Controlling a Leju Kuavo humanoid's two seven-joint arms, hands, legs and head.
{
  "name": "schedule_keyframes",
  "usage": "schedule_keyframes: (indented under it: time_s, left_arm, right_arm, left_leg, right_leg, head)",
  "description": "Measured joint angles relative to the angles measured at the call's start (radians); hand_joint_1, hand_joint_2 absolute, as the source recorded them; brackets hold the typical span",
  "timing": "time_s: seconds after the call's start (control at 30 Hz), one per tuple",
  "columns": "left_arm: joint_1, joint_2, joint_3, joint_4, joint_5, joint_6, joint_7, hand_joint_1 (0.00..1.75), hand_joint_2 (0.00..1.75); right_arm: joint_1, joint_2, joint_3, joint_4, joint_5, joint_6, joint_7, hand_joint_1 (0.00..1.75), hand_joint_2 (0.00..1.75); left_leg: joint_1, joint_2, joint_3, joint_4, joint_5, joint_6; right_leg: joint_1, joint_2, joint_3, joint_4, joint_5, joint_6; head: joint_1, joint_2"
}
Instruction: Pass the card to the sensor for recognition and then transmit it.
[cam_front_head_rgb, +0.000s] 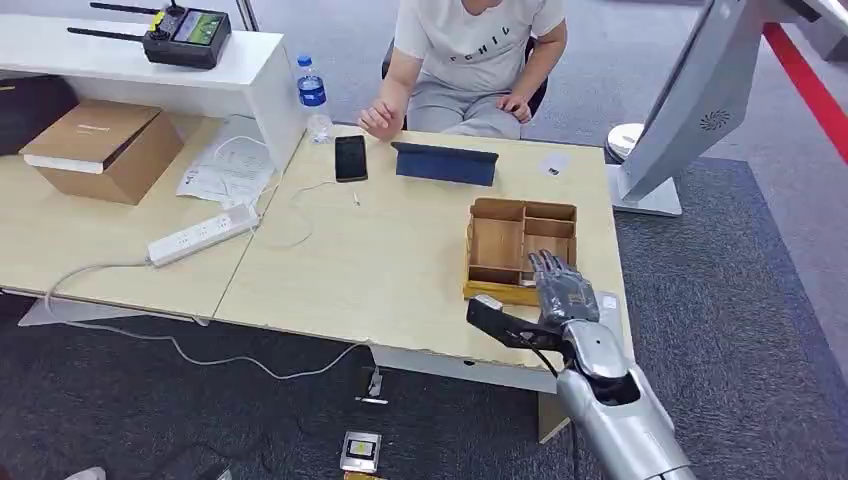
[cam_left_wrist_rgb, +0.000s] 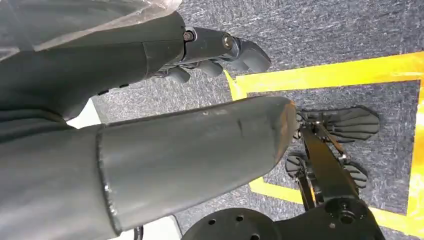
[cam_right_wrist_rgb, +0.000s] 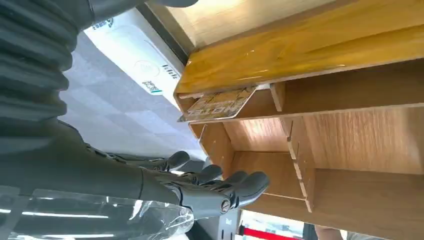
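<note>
Hovering over the wooden organiser (cam_front_head_rgb: 520, 245) on the worktop (cam_front_head_rgb: 400, 270), right hand (cam_front_head_rgb: 560, 290) empty, fingers (cam_right_wrist_rgb: 220, 187) apart, card (cam_right_wrist_rgb: 222, 104) lying in an organiser compartment, left hand (cam_left_wrist_rgb: 165, 125) empty over carpet.

The right hand (cam_front_head_rgb: 560, 285) covers the near right corner of the wooden organizer (cam_front_head_rgb: 520, 250) — what lies beneath cannot be told. The card (cam_right_wrist_rgb: 220, 104) sits half inside a compartment, its print unreadable. The seated person (cam_front_head_rgb: 470, 50) is cut off at the picture's top edge.
</note>
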Motion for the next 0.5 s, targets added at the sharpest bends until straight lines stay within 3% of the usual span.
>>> schedule_keyframes:
  time_s: [0.5]
  left_arm:
    - [0.000,0.000,0.000,0.000,0.005,0.001,0.011,0.00,0.00]
  right_arm:
    - [-0.027,0.003,0.007,0.079,-0.003,-0.037,-0.017,0.00,1.75]
  left_leg:
    - [0.000,0.000,0.000,0.000,0.000,0.000]
  right_leg:
    - [0.000,0.000,0.000,0.000,0.000,0.000]
  head:
    - [0.000,0.000]
